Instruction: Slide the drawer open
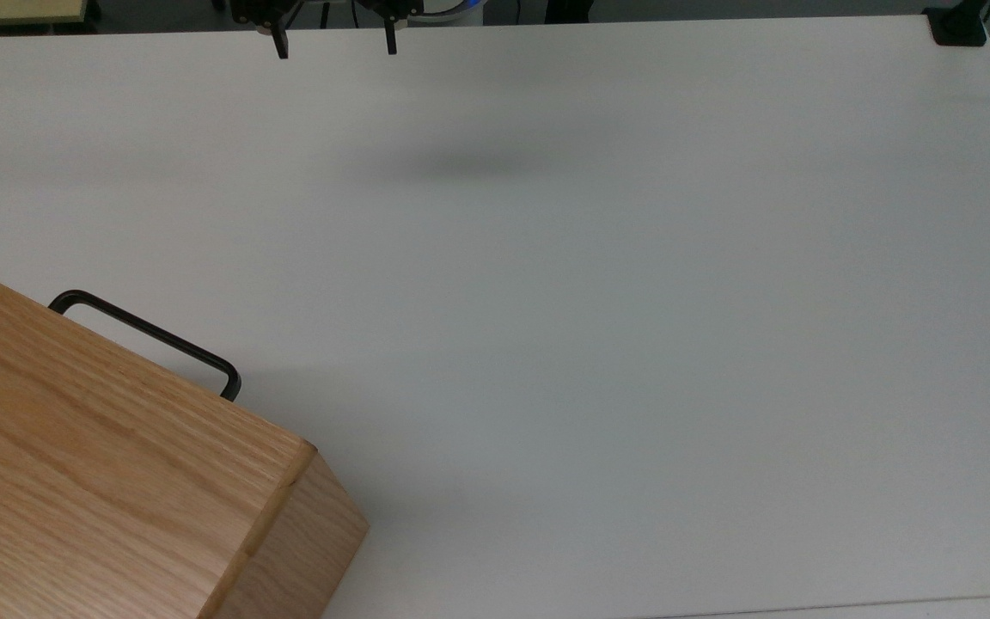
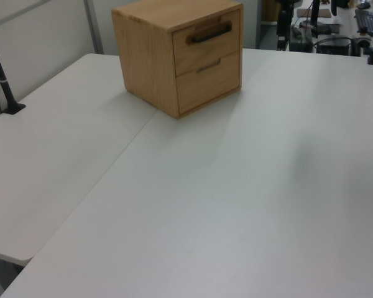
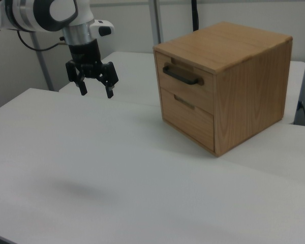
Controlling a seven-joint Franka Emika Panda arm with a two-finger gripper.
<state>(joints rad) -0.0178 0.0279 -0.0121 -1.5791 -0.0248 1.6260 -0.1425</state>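
The white surface (image 1: 598,301) spans each view and is made of two panels meeting at a seam, visible in the left view running toward the cabinet. The oak cabinet (image 3: 239,76) stands on the surface, at the lower left of the top view, the upper centre of the left view and the right of the right view. The top view cuts the cabinet off at its left and bottom edges.

The drawer (image 3: 185,84) is the upper of two fronts in the cabinet and sits flush with the cabinet face, closed. Its black bar handle (image 3: 182,75) projects from the front; in the top view the handle (image 1: 147,331) is all that shows past the cabinet top.

The gripper (image 3: 95,90) hangs above the surface, well apart from the cabinet, with bare surface between them. Its fingers (image 3: 110,91) are spread apart and hold nothing. In the top view the gripper (image 1: 334,43) is cut off by the upper edge.
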